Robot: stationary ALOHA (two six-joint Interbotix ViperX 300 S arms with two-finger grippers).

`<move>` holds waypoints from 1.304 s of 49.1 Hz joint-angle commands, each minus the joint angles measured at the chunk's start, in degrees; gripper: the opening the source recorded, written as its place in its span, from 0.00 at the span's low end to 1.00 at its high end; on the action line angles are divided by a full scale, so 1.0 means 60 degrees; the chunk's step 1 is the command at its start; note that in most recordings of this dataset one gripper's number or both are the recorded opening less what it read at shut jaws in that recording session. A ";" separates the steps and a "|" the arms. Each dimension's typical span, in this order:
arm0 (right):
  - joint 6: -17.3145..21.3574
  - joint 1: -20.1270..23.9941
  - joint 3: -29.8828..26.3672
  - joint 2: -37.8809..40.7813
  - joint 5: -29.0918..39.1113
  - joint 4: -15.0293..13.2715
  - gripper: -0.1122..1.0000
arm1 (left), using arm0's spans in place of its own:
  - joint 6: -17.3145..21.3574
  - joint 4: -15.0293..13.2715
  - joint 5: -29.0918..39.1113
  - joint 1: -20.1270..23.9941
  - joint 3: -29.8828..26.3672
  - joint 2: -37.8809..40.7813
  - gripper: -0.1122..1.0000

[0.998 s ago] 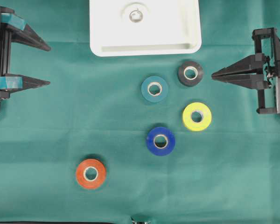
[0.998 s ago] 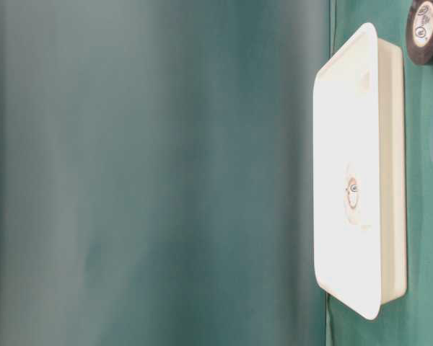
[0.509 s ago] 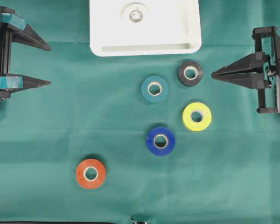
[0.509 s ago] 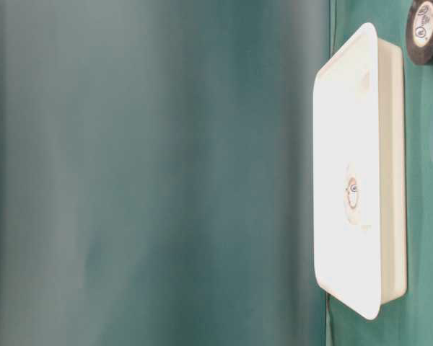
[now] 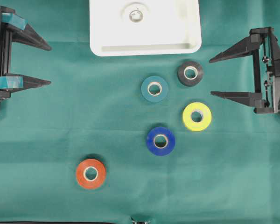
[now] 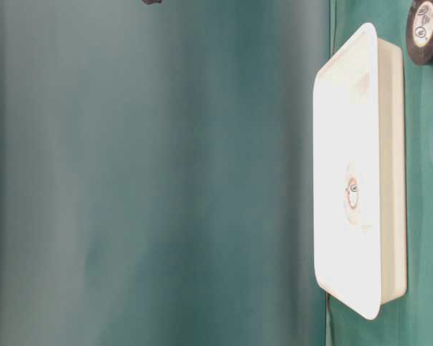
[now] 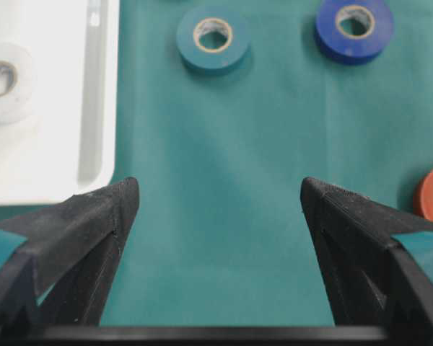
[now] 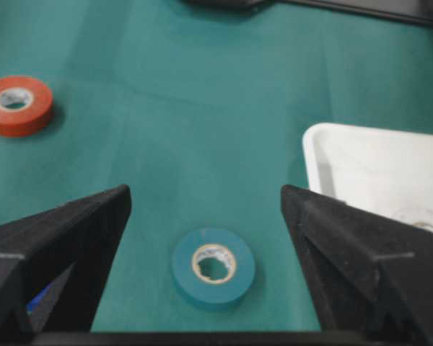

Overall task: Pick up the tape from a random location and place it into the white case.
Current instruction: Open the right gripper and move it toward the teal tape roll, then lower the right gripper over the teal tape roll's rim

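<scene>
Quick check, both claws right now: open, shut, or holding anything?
Left claw: open, holding nothing, apart from every tape roll.
Right claw: open, holding nothing; the black tape lies on the cloth just beyond its tips.

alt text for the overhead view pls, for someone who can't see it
Five tape rolls lie flat on a green cloth: black, teal, yellow, blue and orange. A white case at the top edge holds one white roll. Open left tool and open right tool flank the scene, holding nothing.
</scene>
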 commanded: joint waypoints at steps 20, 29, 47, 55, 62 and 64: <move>-0.0015 0.0015 -0.0513 0.0791 -0.0835 -0.0015 0.94 | 0.0000 -0.0015 -0.0117 0.0044 -0.0132 0.0015 0.91; -0.0059 0.0015 -0.1260 0.1772 -0.1069 -0.0088 0.94 | 0.0000 -0.0015 -0.0132 0.0044 -0.0132 0.0000 0.91; -0.0103 -0.0073 -0.3062 0.3926 -0.1113 -0.0117 0.94 | 0.0000 -0.0015 -0.0132 0.0044 -0.0146 0.0029 0.91; -0.0103 -0.0088 -0.3428 0.4307 -0.1099 -0.0117 0.94 | 0.0000 -0.0015 -0.0132 0.0044 -0.0146 0.0029 0.91; -0.0044 -0.0088 -0.3501 0.4351 -0.1040 -0.0117 0.94 | 0.0000 -0.0015 -0.0132 0.0073 -0.0132 0.0029 0.91; -0.0015 -0.0088 -0.3516 0.4336 -0.0996 -0.0117 0.94 | 0.0000 0.0000 -0.0132 0.0088 -0.0146 0.0029 0.91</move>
